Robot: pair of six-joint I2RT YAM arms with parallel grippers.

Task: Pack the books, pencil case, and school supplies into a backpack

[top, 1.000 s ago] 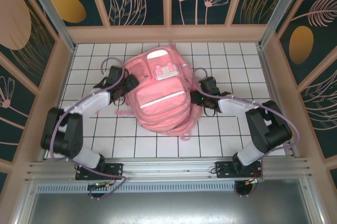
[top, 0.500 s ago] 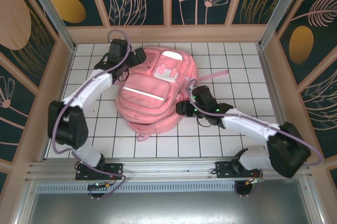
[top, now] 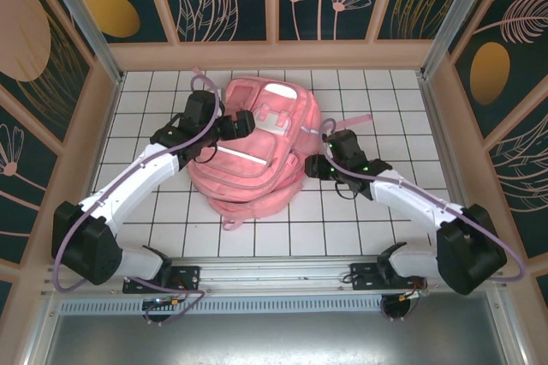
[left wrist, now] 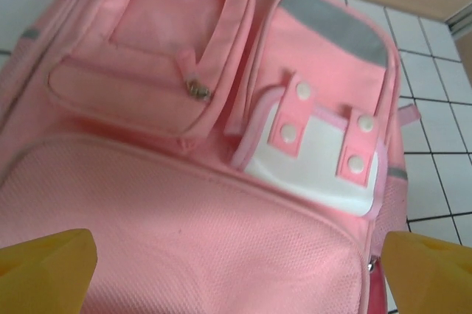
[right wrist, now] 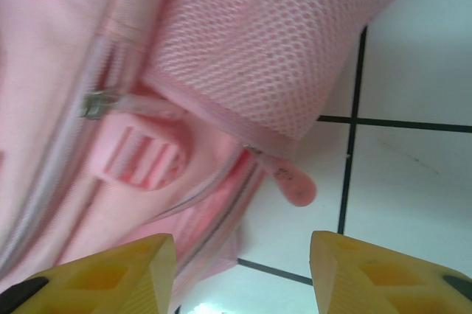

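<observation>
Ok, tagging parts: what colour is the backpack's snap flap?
White flap, pink tabs; clearest from left wrist.

I see the backpack (top: 257, 164) lying front-up in the middle of the white tiled bench (top: 385, 219), its small pockets toward the far wall. It's pink with a silvery stripe. One front pocket has a white flap with pink snap tabs, and there's a mesh side pocket. One strap trails right.
</observation>
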